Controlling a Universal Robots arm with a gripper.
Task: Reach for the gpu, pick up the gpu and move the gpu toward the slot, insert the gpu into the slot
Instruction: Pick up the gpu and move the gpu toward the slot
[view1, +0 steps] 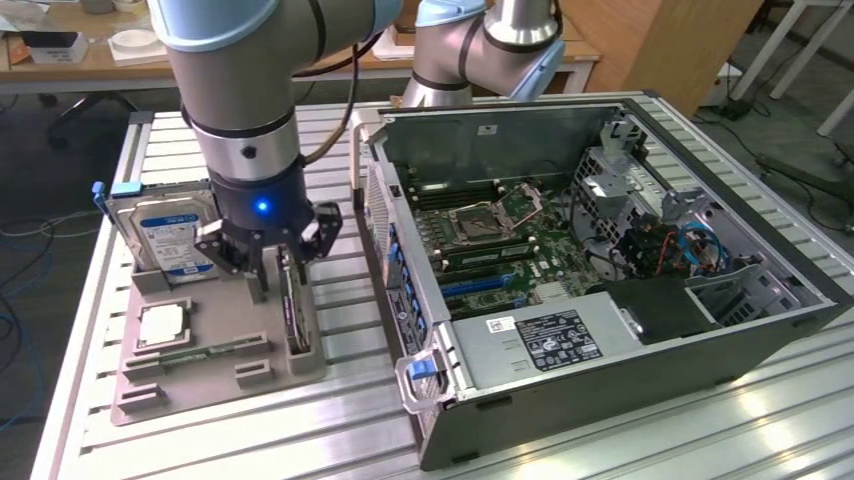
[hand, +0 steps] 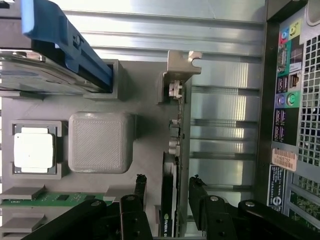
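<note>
Claw (hand: 169, 194) spread astride gpu (hand: 172, 165), on edge, long axis alongside computer case (hand: 286, 125), bracket (hand: 181, 62) end beyond claw

Colour at the workbench: a black hand (view1: 274, 288) hangs from a silver-grey arm (view1: 240, 110) with pale blue caps and a glowing blue light (view1: 263, 207). The graphics card (view1: 296, 310) is near-black, with a silvery bracket (hand: 180, 62) and a green logo (hand: 166, 223). It stands in a matt grey tray (view1: 200, 375). The silver hard drive (view1: 167, 235) wears a blue-and-white label (view1: 174, 245) and a bright blue clip (view1: 114, 190). A silver-white chip (view1: 160, 322) and a green memory stick (view1: 187, 355) lie nearby. The dark grey computer case (view1: 627, 370) shows a green circuit board (view1: 521, 245), blue cables (view1: 694, 245), green and purple sockets (hand: 291, 98) and a peach sticker (hand: 284, 159). The tabletop (view1: 334, 425) is ribbed, silvery metal.
</note>
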